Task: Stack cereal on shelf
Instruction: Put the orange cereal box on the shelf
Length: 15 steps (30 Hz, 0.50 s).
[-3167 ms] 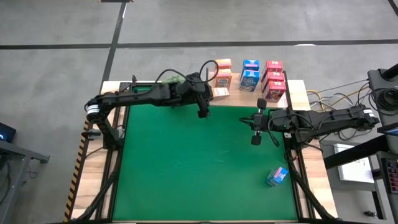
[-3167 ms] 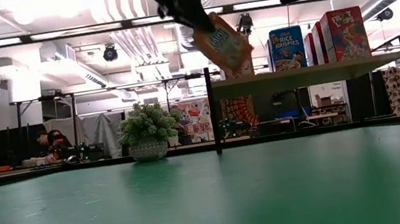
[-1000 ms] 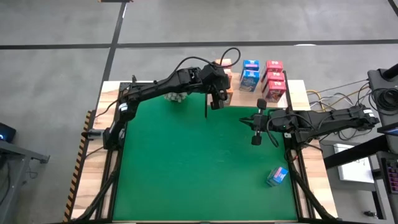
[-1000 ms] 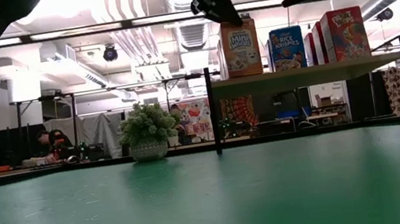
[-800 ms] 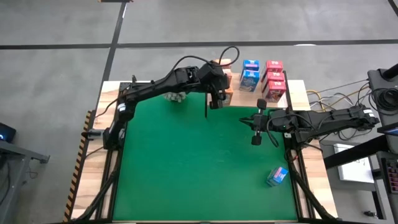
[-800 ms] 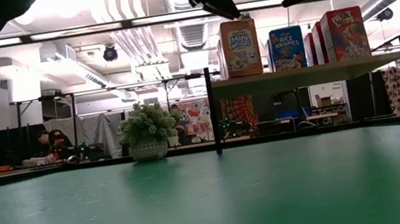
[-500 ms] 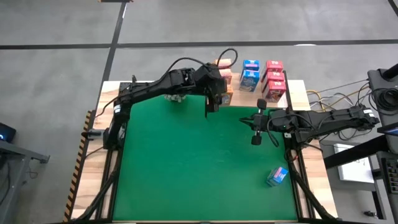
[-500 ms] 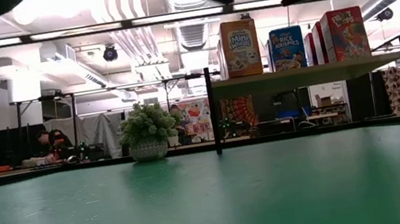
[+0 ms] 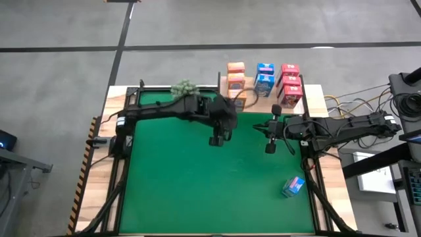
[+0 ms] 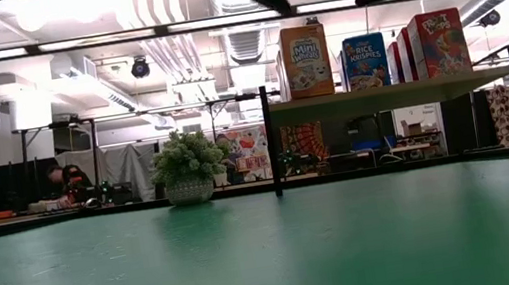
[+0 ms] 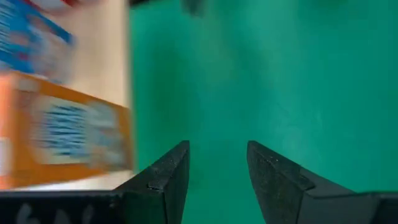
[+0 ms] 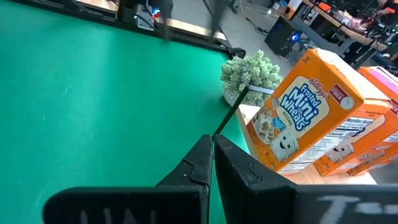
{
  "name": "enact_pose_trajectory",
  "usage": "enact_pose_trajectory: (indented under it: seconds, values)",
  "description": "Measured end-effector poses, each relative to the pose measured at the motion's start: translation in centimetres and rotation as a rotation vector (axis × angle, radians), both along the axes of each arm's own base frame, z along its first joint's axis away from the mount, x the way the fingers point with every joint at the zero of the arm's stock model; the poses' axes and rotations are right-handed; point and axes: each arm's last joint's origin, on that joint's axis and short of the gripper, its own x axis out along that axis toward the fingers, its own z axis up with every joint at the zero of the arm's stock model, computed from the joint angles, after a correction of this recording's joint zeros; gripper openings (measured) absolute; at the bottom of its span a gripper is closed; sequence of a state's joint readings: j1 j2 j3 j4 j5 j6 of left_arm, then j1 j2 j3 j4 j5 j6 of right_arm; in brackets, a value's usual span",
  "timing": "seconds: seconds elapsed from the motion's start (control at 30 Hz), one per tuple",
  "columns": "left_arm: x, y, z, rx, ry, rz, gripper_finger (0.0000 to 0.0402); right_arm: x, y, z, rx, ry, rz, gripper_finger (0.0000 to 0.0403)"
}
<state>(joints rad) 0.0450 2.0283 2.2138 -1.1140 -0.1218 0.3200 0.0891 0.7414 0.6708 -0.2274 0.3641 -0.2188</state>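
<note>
Mini-Wheats box (image 10: 307, 60) and Rice Krispies box (image 10: 366, 61) stand on the shelf (image 10: 384, 97) at twelve o'clock; left gripper (image 11: 216, 163) hovers parted, empty.

Blue box (image 9: 293, 187) alone on mat (image 9: 197, 191)

Two dark six-joint robot arms are reaching in over the table from opposite side edges. The left arm is stretching from the table's left edge toward the middle of its far half, its wrist bending downward and its left gripper (image 9: 216, 140) hanging above the surface. In the left wrist view, the two dark fingers (image 11: 166, 176) are standing apart with nothing between them. The right arm is held well above the table and nearly straight from the right edge, its right gripper (image 9: 270, 149) pointing inward with its fingers (image 12: 198, 163) pressed together, holding nothing.
</note>
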Motion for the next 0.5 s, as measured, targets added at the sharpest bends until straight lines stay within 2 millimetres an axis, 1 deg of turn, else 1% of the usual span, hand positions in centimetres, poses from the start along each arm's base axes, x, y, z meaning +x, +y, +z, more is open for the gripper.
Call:
enact_pose_trajectory:
  seconds: [0.07, 0.13, 0.23, 0.43, 0.5]
  values:
    - [-0.2, -0.6, -1.3, -0.019, 0.026, 0.005, 0.0142, 0.0, 0.0, 0.0, 0.000, -0.001, 0.000, 0.0009]
    - [-1.0, -1.0, -2.3, -0.030, 0.041, 0.012, 0.0142, 0.0, 0.0, 0.0, 0.001, -0.002, -0.001, 0.0009]
    - [-2.7, -1.5, -3.0, -0.047, -0.021, 0.024, 0.0142, 0.0, 0.0, 0.0, 0.001, -0.001, 0.000, 0.0009]
    - [-7.2, -2.1, -3.2, -0.060, -0.316, 0.016, 0.0142, 0.0, 0.0, 0.0, -0.006, -0.001, 0.001, 0.0009]
    - [-8.4, -2.1, -4.0, -0.057, -0.418, 0.008, 0.0142, 0.1, 0.0, 0.1, -0.001, -0.014, -0.001, 0.0009]
